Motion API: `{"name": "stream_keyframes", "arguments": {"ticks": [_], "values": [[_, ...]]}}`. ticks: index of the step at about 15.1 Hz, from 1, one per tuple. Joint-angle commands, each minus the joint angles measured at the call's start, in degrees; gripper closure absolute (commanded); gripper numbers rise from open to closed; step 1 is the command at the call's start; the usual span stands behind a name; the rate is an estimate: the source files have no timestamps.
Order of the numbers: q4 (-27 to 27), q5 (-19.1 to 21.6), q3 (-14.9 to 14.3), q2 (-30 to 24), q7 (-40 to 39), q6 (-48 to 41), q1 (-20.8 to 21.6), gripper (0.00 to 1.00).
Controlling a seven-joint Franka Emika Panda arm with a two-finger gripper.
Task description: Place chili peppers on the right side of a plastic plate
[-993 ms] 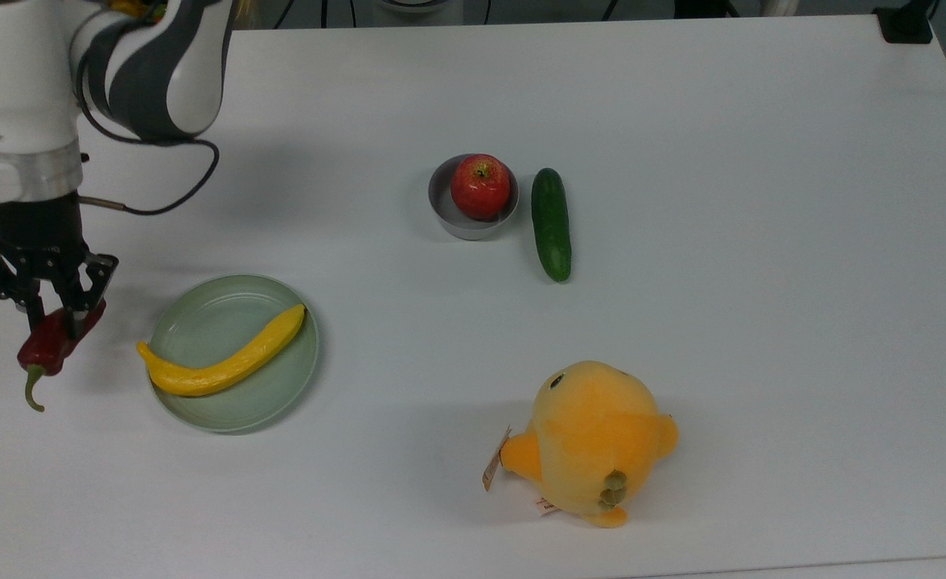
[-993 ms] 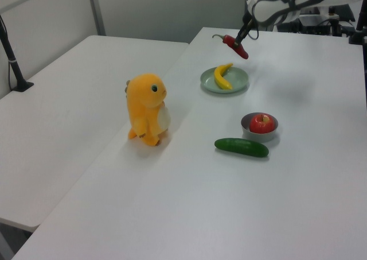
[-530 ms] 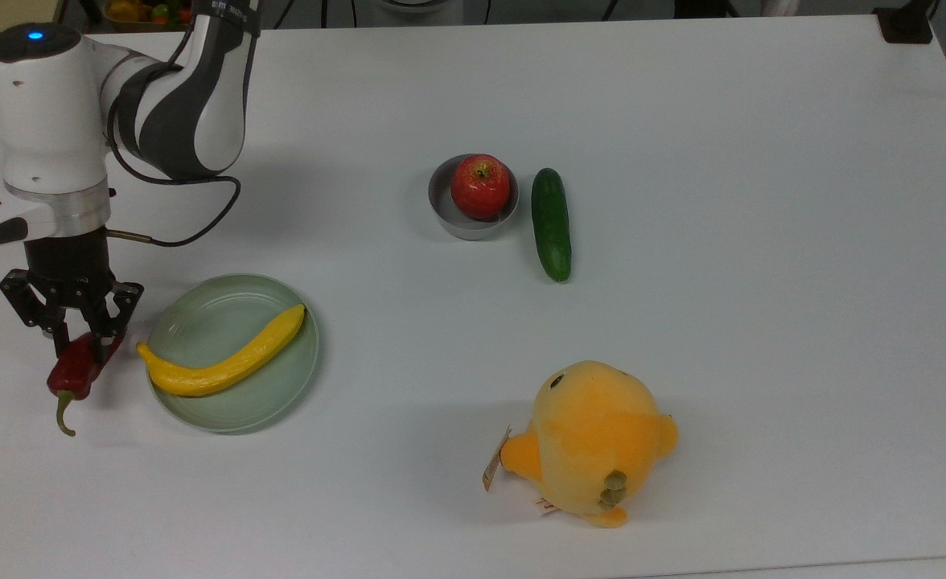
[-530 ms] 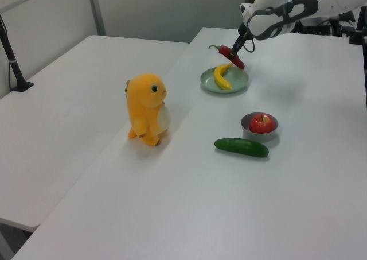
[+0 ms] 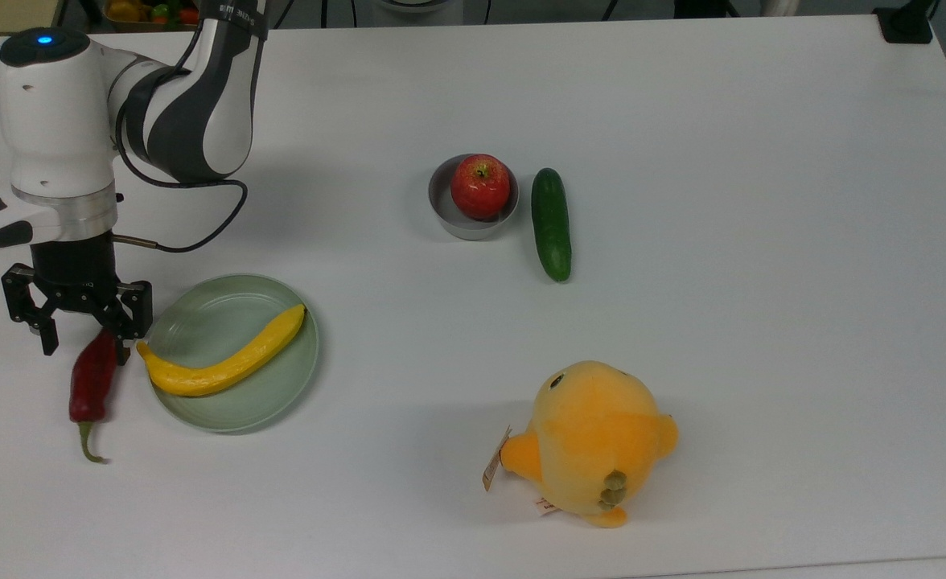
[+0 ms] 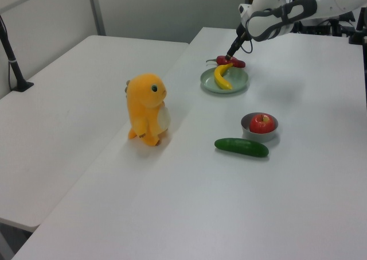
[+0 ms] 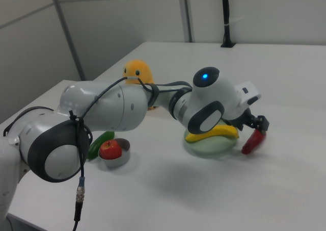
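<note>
Hand (image 5: 83,342) spread open, empty; wrinkled dark-red chili pepper (image 5: 93,379), curved green stem, on table.

In the top view, the desk (image 5: 762,241) lies bare right of the cucumber (image 5: 551,224). A plush toy (image 5: 594,442) blocks the near middle, and the bowl (image 5: 461,221) stands just beside the cucumber.

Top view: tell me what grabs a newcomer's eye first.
The orange plush toy stands out, near the bottom centre of the white table. At the top view's left, the open gripper sits over the chili pepper, which lies beside the pale green plate holding a banana.
</note>
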Motion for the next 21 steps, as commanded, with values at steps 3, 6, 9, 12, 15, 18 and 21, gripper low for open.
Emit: {"name": "stream_keyframes", "arguments": {"ticks": [3, 6, 9, 12, 15, 18, 21], "values": [[-6.1, 0.5, -0.2, -9.6, 0.7, -0.4, 1.3, 0.00], [-6.8, 0.5, -0.2, -18.5, 0.8, -14.6, 1.1, 0.00], [-6.8, 0.6, -0.7, -25.7, 1.0, -26.8, 1.2, 0.00], [-6.7, 0.5, -1.4, -32.0, 1.4, -42.6, 1.3, 0.00], [-6.6, 0.4, -1.7, -38.0, 7.2, -55.0, 1.8, 0.00], [-6.6, -0.5, -1.5, -42.9, 19.5, -63.0, 6.2, 0.00], [-6.7, -3.8, -0.8, -44.4, 29.0, -67.1, 12.9, 0.00]]}}
